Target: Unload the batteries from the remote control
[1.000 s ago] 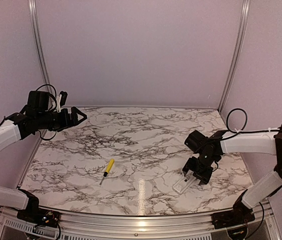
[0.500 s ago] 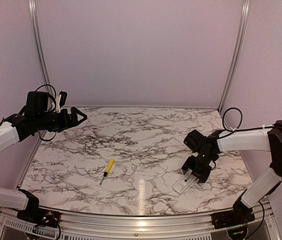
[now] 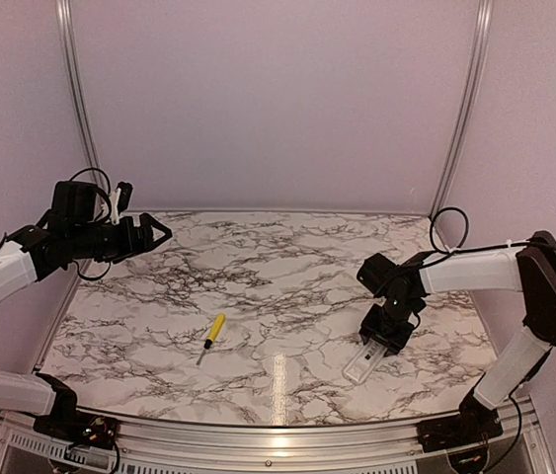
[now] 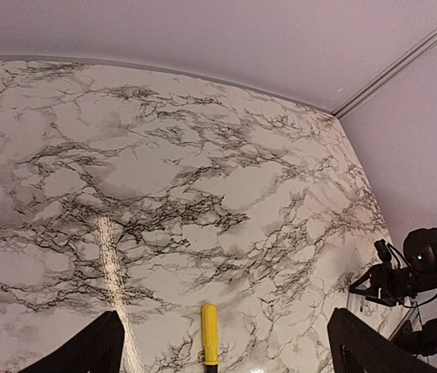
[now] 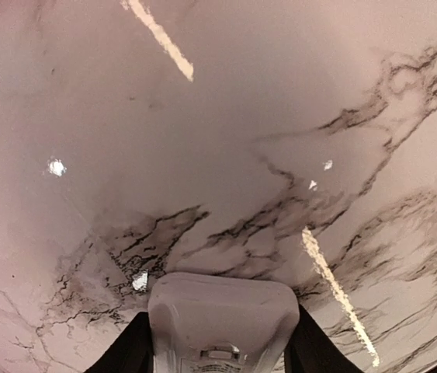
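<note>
The remote control (image 3: 360, 364), a small white bar, lies flat on the marble table at the front right. My right gripper (image 3: 377, 342) reaches down over its far end. In the right wrist view the remote's rounded white end (image 5: 222, 307) fills the gap of the right gripper (image 5: 222, 346), and both black fingers (image 5: 129, 353) press against its sides. The batteries are hidden. My left gripper (image 3: 159, 233) hangs high at the back left, open and holding nothing; in the left wrist view the left gripper (image 4: 224, 322) has its fingers far apart.
A yellow-handled screwdriver (image 3: 214, 332) lies left of the table's middle, and the screwdriver (image 4: 209, 334) also shows between the left fingers from above. A tiny shiny speck (image 5: 140, 280) sits on the marble next to the remote. Pink walls and metal posts close in the table.
My right gripper's fingers have narrowed onto the remote's end, and the right arm has shifted slightly left. The left arm has barely moved.
</note>
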`<state>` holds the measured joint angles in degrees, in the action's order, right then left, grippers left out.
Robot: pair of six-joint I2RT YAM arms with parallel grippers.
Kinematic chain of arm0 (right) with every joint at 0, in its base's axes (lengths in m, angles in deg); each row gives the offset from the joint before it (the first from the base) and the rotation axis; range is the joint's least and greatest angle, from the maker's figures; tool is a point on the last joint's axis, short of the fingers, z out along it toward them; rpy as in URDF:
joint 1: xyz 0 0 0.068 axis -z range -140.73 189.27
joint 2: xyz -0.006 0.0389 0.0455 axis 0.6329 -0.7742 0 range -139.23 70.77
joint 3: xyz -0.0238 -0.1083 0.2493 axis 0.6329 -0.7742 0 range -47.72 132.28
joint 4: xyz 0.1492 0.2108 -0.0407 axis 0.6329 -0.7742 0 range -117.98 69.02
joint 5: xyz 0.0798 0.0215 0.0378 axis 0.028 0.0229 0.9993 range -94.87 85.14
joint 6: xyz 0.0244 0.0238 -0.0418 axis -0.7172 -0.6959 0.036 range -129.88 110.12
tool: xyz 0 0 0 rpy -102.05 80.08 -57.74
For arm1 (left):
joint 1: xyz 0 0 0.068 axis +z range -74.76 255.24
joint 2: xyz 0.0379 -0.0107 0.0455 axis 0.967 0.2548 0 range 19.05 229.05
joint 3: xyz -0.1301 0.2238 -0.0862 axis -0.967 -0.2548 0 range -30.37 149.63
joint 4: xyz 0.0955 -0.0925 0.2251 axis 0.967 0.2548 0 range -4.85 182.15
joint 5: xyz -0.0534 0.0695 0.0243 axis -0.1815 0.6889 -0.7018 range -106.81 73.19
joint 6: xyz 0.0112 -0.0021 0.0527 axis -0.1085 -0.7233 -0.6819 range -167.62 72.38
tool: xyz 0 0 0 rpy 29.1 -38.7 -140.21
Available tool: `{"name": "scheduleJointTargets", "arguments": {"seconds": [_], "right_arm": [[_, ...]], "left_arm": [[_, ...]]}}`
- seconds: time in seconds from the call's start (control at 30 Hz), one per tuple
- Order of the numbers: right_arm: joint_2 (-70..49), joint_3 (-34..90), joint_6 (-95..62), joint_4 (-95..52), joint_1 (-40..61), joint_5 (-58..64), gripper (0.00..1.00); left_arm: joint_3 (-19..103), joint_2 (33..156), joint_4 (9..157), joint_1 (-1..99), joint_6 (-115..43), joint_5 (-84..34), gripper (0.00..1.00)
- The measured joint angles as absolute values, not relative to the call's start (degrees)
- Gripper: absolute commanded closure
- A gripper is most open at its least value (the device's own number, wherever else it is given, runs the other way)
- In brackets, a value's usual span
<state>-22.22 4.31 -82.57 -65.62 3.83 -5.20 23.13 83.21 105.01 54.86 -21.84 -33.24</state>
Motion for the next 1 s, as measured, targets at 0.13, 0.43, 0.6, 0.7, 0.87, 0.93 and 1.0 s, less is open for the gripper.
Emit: {"name": "scheduleJointTargets", "arguments": {"seconds": [0.13, 0.43, 0.6, 0.7, 0.87, 0.93, 1.0], "right_arm": [[-22.13, 4.31, -82.33, -65.62, 3.85, -5.33, 0.66], [-19.55, 5.58, -81.82, -67.26, 3.85, -6.62, 0.88], [-17.02, 8.14, -81.93, -67.7, 3.85, -6.76, 0.99], [-15.36, 9.03, -82.41, -67.94, 3.87, -6.69, 1.0], [-13.56, 11.09, -83.62, -68.09, 3.93, -6.25, 1.0], [-12.86, 11.74, -84.29, -68.01, 3.93, -6.01, 1.0], [-12.01, 12.22, -85.39, -67.9, 3.93, -5.75, 1.0]], "left_arm": [[23.08, 82.69, 105.16, 54.53, -21.42, -32.78, 0.04], [22.69, 82.67, 105.16, 53.72, -20.11, -32.62, 0.03], [22.69, 82.8, 104.97, 53.2, -19.37, -33.08, 0.03], [22.69, 83.32, 104.22, 52.5, -19.06, -34.04, 0.03], [22.69, 84.48, 102.56, 51.12, -18.26, -36.19, 0.03], [22.69, 84.98, 101.49, 50.49, -18.12, -37.32, 0.03], [22.69, 85.53, 100.4, 49.66, -18.01, -38.2, 0.03]]}}
